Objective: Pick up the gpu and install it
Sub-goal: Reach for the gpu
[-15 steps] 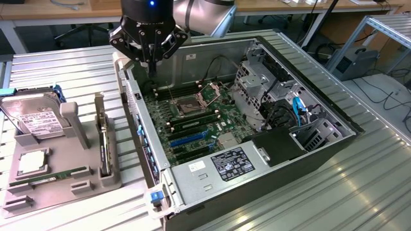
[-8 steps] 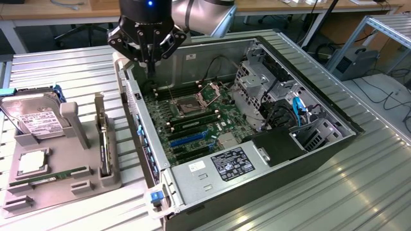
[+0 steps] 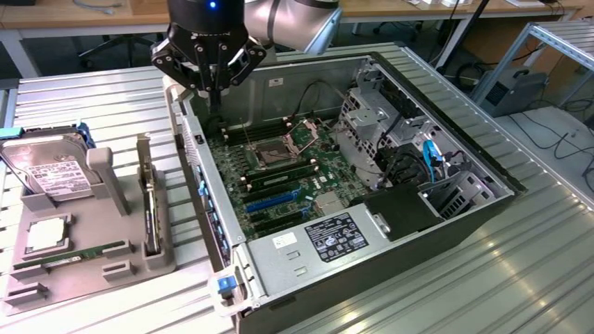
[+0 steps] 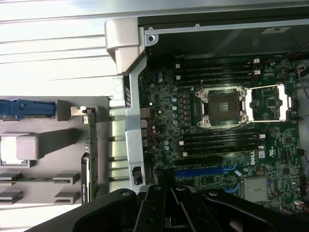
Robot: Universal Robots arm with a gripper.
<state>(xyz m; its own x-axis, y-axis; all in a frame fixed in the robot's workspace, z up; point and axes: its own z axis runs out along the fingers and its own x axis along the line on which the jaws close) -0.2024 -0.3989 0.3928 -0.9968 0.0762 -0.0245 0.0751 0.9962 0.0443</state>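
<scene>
Ribbed metal desk (image 3: pixel 519 278), lab benches behind it. An open computer case (image 3: pixel 295 87) lies on its side on the desk, with the motherboard (image 3: pixel 278 160) exposed. The blue expansion slot (image 3: pixel 269 200) looks unoccupied, though the angle is shallow and I would not swear to it.

On the exterior view's left, just beside the case, sits a grey parts tray (image 3: pixel 79 268). The gpu (image 3: pixel 147 202) stands on edge in the tray's long slot nearest the case. It shows as a thin green edge from the wrist (image 4: pixel 91 154).

The gripper (image 3: pixel 214 108) hangs over the far corner of the case, above the motherboard and well apart from the tray. Its jaws are together, with nothing between them.

Status:
- Pick-up: not done. The card is untouched in its holder.
- Install: not done. No card is seated on the board.
- Left to do: the whole task.
</scene>
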